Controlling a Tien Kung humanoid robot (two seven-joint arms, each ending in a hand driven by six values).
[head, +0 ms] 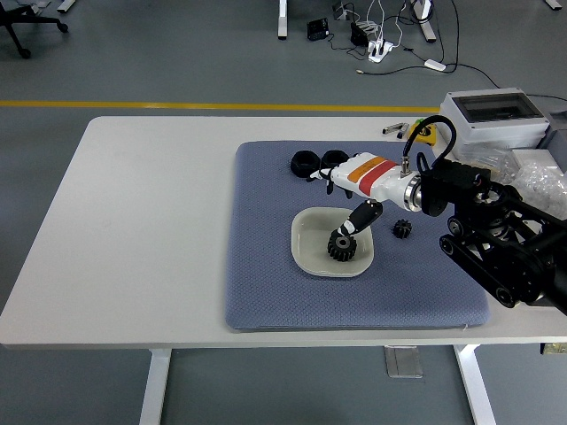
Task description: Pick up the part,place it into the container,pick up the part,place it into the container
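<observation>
A large black gear [341, 247] lies in the shallow white dish [310, 252] on the blue mat. A small black gear [403, 229] lies on the mat to the right of the dish. My right hand [335, 197] is open and empty, raised above the dish's far edge. Its thumb [357, 220] points down toward the large gear, and its fingers [319, 174] reach over the row of black ring parts [306, 163] at the back of the mat. The hand hides part of that row. My left arm is out of view.
The blue mat [266, 266] covers the table's right half. A grey junction box [492, 119], clear bags of small parts [532, 181] and a yellow tape measure [423, 131] crowd the far right. The white table [151, 221] extends to the left.
</observation>
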